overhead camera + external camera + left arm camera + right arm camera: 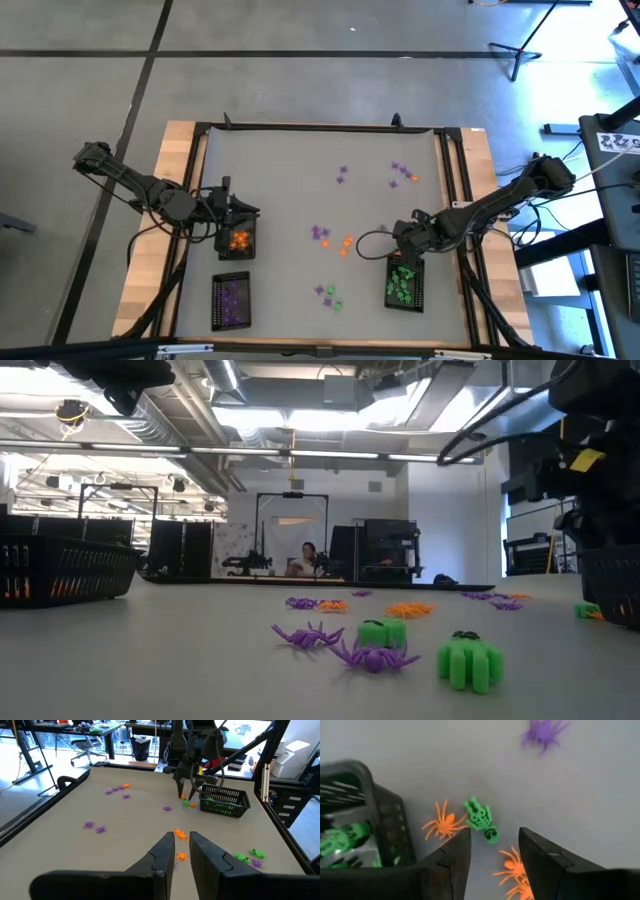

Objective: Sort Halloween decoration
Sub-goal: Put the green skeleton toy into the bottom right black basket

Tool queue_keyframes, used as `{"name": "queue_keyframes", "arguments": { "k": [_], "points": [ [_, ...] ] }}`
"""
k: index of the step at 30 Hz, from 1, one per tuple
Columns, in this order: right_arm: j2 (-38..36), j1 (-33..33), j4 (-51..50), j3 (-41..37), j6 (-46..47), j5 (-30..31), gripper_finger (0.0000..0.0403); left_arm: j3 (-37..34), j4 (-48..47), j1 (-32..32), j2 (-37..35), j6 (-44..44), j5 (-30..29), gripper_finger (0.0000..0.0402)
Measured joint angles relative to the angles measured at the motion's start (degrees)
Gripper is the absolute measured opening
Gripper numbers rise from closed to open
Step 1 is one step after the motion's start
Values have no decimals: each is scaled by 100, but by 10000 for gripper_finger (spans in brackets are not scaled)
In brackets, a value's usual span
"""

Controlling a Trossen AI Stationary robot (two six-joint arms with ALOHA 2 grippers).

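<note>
The Halloween decoration lies scattered on the grey table: purple spiders (320,233), orange ones (346,243), green pieces (334,303). My right gripper (495,854) points down, open, beside the far left corner of the tray of green pieces (404,283). It stands just above a green skeleton (481,819) and three orange spiders (444,824), touching none. In the left wrist view its fingertips (187,795) hang a little above the table. My left gripper (181,842) waits over the tray of orange pieces (238,241), slightly open with nothing between its fingers.
A third black mesh tray (231,300) with purple pieces sits near the front left. More purple and orange trinkets (400,172) lie toward the far right. A black frame (320,128) rims the table. A person sits in the room beyond (308,556).
</note>
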Motion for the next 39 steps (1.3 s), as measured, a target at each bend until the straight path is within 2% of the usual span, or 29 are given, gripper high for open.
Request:
{"name": "queue_keyframes", "arguments": {
  "k": [11,14,19,21,26,30,35,39],
  "points": [
    [621,-42,128,33,-44,117,152,0,0,0,0,0,0,52],
    [641,-117,152,31,-44,130,118,0,-2,0,2,0,0,52],
    [550,-197,81,109,-63,473,29,0,0,2,0,-2,0,52],
    [514,-208,-40,173,-88,621,13,0,-1,1,1,-2,0,52],
    [442,-192,-365,527,-99,825,32,0,2,0,1,0,0,52],
    [391,-190,-797,996,-98,792,15,0,0,0,0,-2,0,52],
    [391,-180,-983,1651,34,41,17,0,-2,0,2,0,0,52],
    [393,146,-964,1967,213,-379,28,0,-2,1,1,-1,0,52]
  ]
}}
